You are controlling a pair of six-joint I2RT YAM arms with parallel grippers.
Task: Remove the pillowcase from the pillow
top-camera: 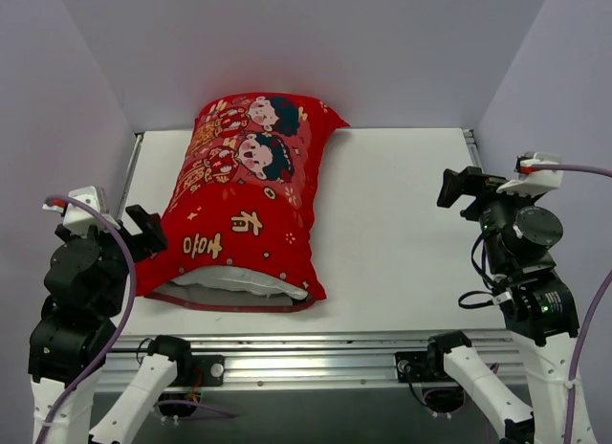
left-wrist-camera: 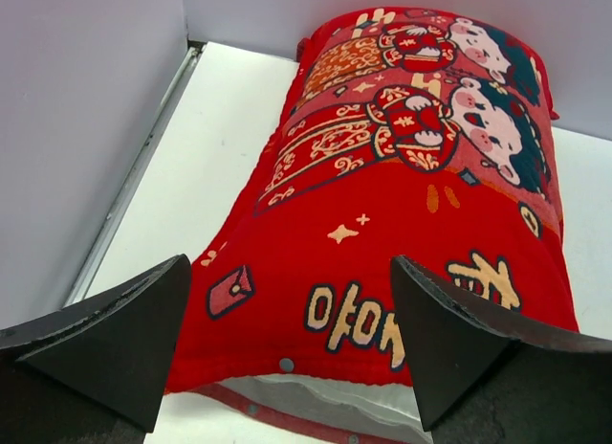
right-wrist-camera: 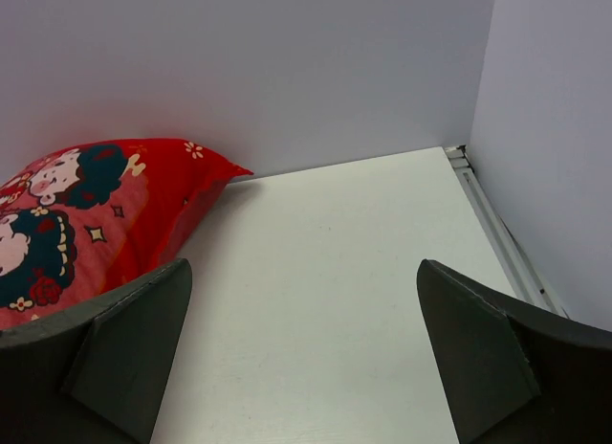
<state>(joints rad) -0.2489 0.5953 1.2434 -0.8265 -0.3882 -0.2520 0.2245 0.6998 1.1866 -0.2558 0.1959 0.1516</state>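
The red pillowcase, printed with two cartoon children and gold characters, lies on the left half of the table, its far end against the back wall. Its open mouth faces the near edge, and the white pillow shows inside it. In the left wrist view the pillowcase fills the middle and the pillow peeks out below the hem with its snaps. My left gripper is open and empty, just left of the mouth, above the table. My right gripper is open and empty at the right side, far from the pillowcase.
White walls close the table at the back and both sides. A metal rail runs along the near edge between the arm bases. A slot edge runs along the table's left side and right side.
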